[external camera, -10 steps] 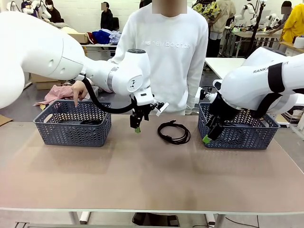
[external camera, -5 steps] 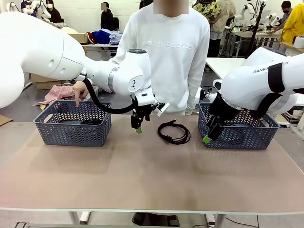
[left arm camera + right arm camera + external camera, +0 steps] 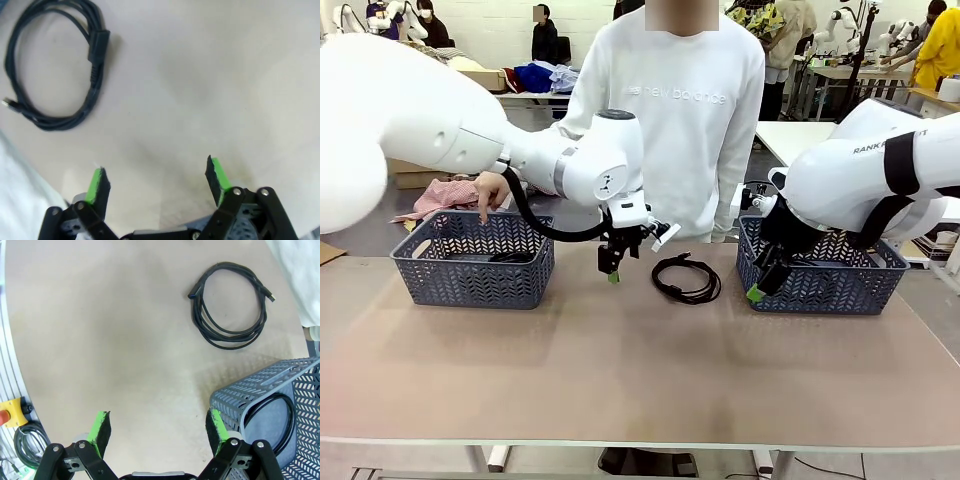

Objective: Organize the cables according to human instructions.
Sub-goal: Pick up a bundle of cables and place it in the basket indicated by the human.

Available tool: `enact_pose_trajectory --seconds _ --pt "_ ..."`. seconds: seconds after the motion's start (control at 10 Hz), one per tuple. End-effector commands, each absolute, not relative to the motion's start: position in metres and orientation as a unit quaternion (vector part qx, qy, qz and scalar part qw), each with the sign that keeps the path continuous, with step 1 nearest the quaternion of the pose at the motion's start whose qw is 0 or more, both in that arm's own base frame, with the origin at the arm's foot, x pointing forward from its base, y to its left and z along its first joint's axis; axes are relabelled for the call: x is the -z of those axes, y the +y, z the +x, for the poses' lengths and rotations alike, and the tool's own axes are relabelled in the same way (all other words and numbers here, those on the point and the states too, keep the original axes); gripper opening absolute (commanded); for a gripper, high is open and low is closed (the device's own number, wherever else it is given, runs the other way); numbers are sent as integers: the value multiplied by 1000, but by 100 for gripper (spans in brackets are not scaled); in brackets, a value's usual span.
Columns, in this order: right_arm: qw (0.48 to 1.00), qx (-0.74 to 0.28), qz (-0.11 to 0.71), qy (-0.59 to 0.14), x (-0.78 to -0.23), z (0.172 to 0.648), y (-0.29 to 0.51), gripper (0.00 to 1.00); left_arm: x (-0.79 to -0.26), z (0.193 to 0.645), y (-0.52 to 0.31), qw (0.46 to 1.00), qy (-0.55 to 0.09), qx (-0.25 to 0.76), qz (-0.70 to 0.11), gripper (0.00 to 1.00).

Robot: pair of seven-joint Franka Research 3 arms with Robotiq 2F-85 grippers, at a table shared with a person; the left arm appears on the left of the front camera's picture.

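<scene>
Sliding my left tool [image 3: 611, 270] a little closer to the coiled cable [image 3: 686, 277] on the worktop [image 3: 620, 370], jaws wide and empty. The person's hand [image 3: 487, 190] points into the left basket [image 3: 470, 272], likely its destination.

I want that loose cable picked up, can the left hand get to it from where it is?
Probably yes: the left hand hangs open above bare table, right beside the coiled cable, with nothing between them.

Front view: fixed, facing across the surface [image 3: 620, 370]. Wrist views: close, looking down. All share the coiled cable [image 3: 686, 277] [image 3: 55, 70] [image 3: 230, 305].
</scene>
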State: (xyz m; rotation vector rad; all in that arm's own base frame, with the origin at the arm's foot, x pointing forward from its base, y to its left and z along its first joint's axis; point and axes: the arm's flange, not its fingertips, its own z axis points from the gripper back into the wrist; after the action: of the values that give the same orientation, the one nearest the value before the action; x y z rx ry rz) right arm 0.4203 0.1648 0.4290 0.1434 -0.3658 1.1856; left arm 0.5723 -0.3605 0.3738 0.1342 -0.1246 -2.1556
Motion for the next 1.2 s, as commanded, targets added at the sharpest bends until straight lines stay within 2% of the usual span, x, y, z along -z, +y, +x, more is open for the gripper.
enact_pose_trajectory --seconds 0.0,0.6,1.1 --pt "812 -554 66 -172 -429 419 166 100 -368 599 -379 395 -30 915 73 100" --pt "812 -554 66 -172 -429 419 166 100 -352 625 -426 258 -37 963 70 100" --pt "812 -554 66 -172 -429 419 166 100 -338 623 -430 216 -35 974 56 100"
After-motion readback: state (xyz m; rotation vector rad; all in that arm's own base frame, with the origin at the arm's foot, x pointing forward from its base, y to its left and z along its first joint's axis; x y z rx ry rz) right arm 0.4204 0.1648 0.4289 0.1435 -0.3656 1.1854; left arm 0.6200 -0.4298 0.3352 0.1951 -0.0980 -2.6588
